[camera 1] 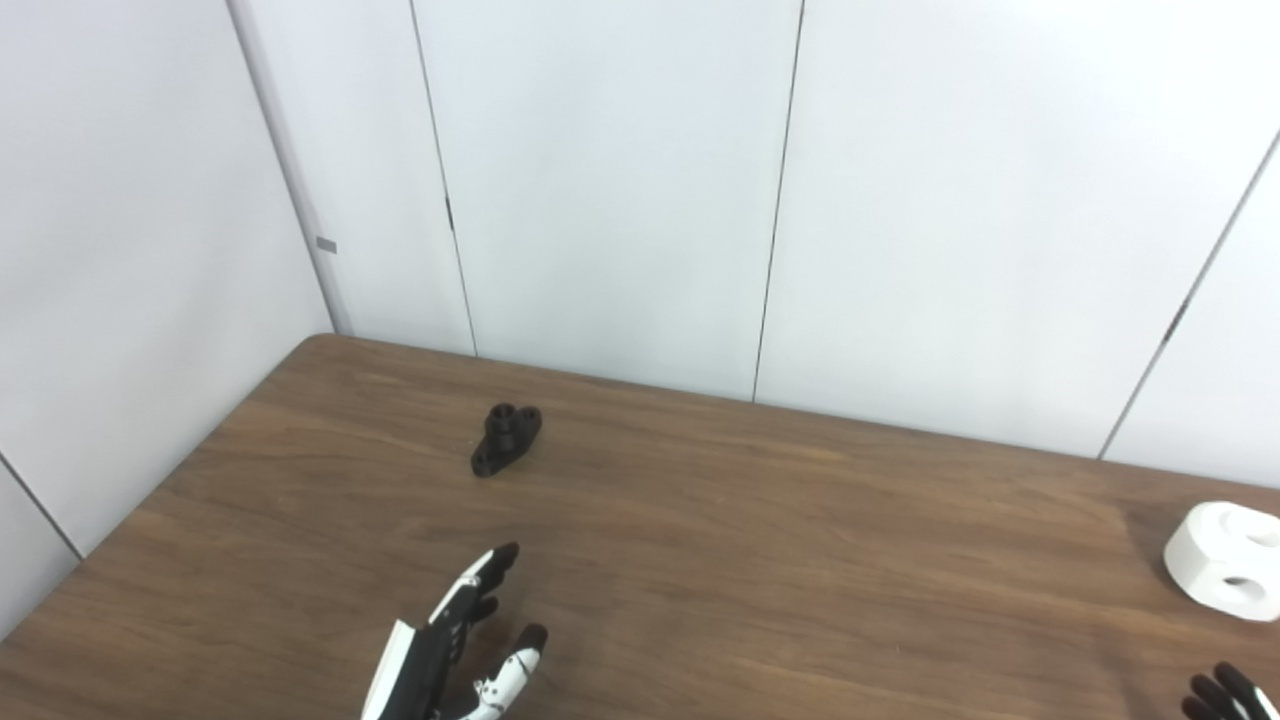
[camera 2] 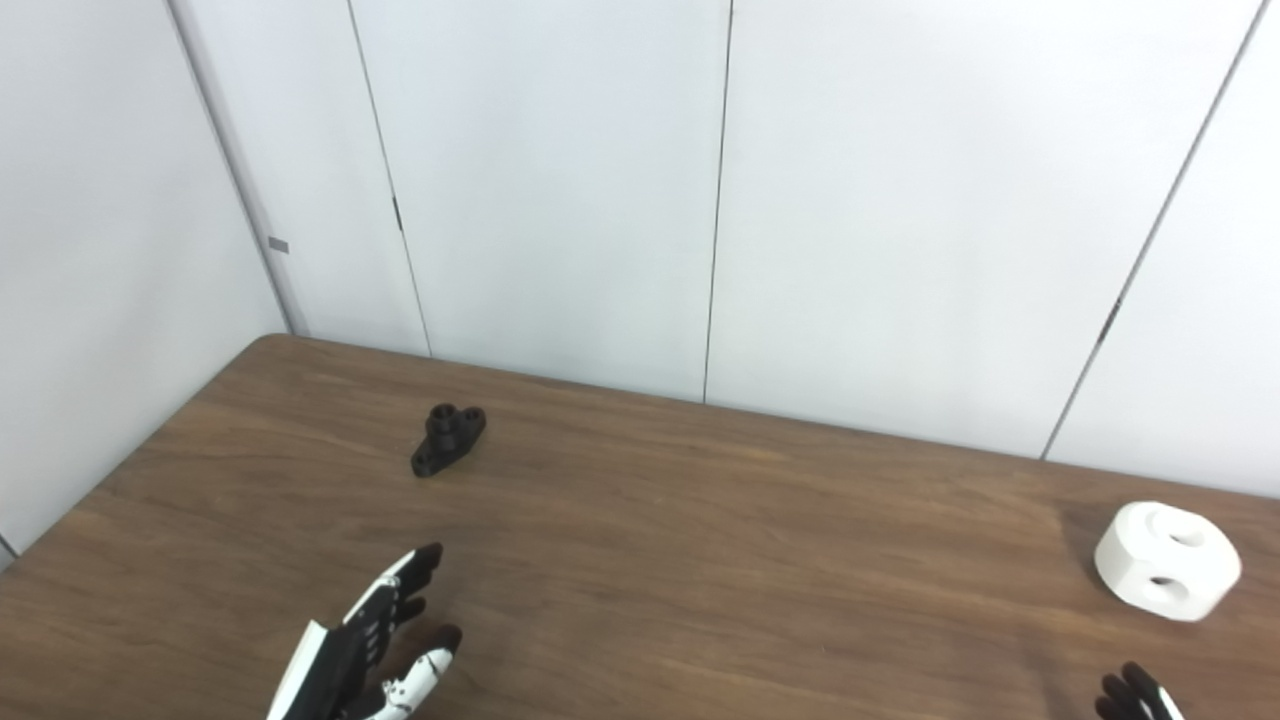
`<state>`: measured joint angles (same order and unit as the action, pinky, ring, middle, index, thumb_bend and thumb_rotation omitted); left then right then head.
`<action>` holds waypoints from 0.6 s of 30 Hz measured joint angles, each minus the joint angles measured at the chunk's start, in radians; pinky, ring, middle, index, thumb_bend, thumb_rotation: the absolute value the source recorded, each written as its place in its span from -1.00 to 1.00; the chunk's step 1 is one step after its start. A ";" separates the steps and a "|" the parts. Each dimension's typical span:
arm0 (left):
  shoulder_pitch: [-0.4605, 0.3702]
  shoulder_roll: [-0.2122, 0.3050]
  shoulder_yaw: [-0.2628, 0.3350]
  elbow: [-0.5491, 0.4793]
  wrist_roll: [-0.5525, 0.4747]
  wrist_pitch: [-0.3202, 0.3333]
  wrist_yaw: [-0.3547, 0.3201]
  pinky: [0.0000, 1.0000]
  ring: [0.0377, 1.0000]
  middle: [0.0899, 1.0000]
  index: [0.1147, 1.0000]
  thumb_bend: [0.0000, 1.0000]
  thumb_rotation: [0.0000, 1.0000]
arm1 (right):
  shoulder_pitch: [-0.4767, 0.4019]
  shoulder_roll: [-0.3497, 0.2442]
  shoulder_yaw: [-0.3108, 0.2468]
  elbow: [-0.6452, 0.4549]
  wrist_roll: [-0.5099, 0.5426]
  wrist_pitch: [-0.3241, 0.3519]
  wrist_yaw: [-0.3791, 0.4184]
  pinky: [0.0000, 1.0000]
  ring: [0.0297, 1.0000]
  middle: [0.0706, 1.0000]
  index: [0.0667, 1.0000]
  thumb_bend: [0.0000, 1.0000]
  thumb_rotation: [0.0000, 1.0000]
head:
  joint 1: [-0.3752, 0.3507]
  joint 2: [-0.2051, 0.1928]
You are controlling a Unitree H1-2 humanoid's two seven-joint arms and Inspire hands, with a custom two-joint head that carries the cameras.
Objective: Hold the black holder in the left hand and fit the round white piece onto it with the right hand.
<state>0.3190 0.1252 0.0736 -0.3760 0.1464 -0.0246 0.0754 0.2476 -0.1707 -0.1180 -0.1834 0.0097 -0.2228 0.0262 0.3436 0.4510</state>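
Reach step: the left hand [camera 1: 455, 645], fingers spread and empty, lies short of the holder [camera 1: 506, 438] ahead. The right hand [camera 2: 1135, 695] is barely visible, state indeterminable; next, the left must advance and grasp.

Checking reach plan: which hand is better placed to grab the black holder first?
Left. The left hand is open and sits just in front of the black holder; the right hand is barely in view at the far corner, near the round white piece.

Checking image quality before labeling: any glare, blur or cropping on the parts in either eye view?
Left eye view: even soft light, no glare; black holder sharp, white piece clipped by the right edge. Right eye view: white piece whole, faint shadow to its left; right robot hand mostly out of frame, left robot hand slightly soft.
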 measured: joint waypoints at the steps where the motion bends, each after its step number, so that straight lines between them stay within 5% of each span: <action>1: -0.002 0.000 0.002 -0.005 0.009 0.007 0.004 0.77 0.86 0.81 0.76 0.06 -0.43 | 0.001 0.000 0.000 -0.001 0.002 0.004 0.000 0.73 0.78 0.78 0.80 0.28 1.00 | -0.002 0.002; 9: -0.050 0.008 0.037 -0.029 0.078 0.094 0.040 0.76 0.84 0.83 0.78 0.37 -0.33 | 0.010 -0.004 -0.004 -0.007 0.006 0.020 0.007 0.67 0.77 0.77 0.80 0.33 1.00 | -0.006 0.008; 18: -0.203 0.016 0.081 -0.026 0.242 0.211 0.075 0.86 0.89 0.86 0.75 0.61 -0.20 | 0.010 -0.003 -0.003 -0.008 0.006 0.020 0.007 0.58 0.71 0.73 0.75 0.40 0.96 | -0.014 0.011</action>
<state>0.1156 0.1417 0.1542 -0.4024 0.3888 0.1860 0.1500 0.2574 -0.1739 -0.1206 -0.1916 0.0159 -0.2032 0.0334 0.3298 0.4617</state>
